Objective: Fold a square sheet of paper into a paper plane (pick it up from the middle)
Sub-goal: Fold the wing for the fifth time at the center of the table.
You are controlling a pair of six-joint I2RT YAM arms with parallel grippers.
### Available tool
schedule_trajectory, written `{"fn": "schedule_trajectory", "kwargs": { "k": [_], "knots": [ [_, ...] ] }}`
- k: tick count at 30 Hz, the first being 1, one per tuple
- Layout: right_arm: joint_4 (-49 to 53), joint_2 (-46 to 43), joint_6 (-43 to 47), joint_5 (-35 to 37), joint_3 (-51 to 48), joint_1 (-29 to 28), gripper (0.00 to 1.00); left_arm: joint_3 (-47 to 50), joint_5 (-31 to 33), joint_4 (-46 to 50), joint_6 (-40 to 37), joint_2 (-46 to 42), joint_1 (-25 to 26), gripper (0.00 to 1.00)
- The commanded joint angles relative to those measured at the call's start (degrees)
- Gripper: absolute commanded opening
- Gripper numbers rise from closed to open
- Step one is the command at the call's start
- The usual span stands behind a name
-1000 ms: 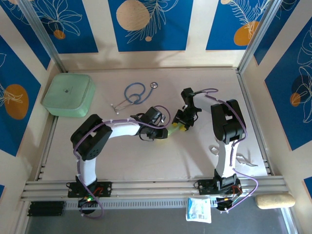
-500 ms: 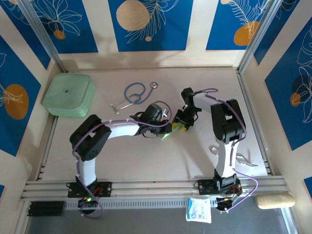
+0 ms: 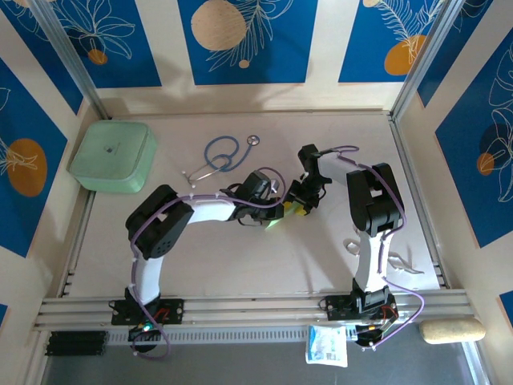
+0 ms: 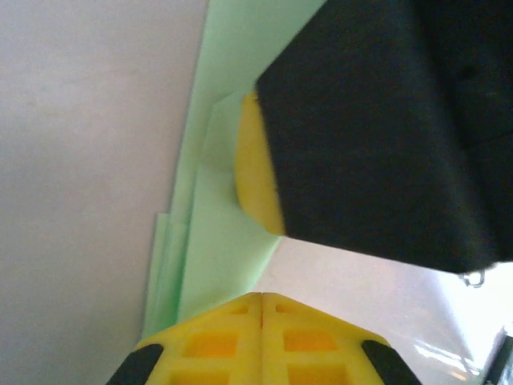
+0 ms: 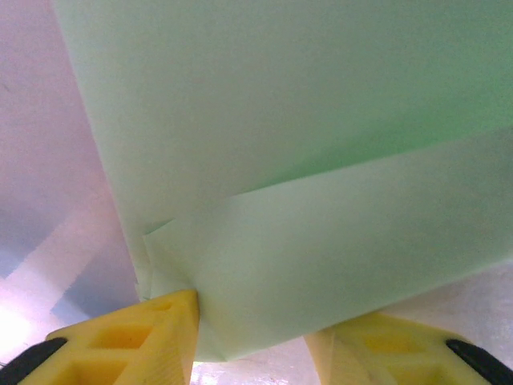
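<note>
**Square sheet of paper** [image 5: 321,136]

- Appearance: thin, pale green, plain and unmarked.
- State: partly folded, in several layers. In the right wrist view, a folded flap overlies the main panel. The flap's straight edge slants across the sheet, and a small tucked corner sits at the lower left.
- Pose: in the left wrist view [image 4: 215,208], it is tilted up off the bench [image 4: 80,160]. Stepped layer edges run along its left side, and it narrows toward the bottom.
- Location: mid-bench. In the top view, a small green patch [image 3: 275,224] is visible.
- Contact: its near edge sits between the spread fingers of the right hand [image 5: 252,341]. Its lower tip meets the closed left hand [image 4: 261,303]; whether that hand pinches it cannot be told.
</note>
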State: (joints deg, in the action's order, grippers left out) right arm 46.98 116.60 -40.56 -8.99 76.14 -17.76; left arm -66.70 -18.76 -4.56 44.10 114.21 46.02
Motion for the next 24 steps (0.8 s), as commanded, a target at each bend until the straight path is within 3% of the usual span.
{"fn": "schedule_trajectory", "kwargs": {
  "k": [1,24],
  "knots": [
    [-6.6,10.71,0.2,7.26,-4.87,-0.98,0.44,-1.24,2.55,2.82,-0.57,0.91,-0.23,0.05],
    [-5.7,9.44,0.67,5.98,-4.15,-0.68,0.45,-1.57,4.97,8.99,4.1,2.81,-1.08,0.03]
  ]
}}
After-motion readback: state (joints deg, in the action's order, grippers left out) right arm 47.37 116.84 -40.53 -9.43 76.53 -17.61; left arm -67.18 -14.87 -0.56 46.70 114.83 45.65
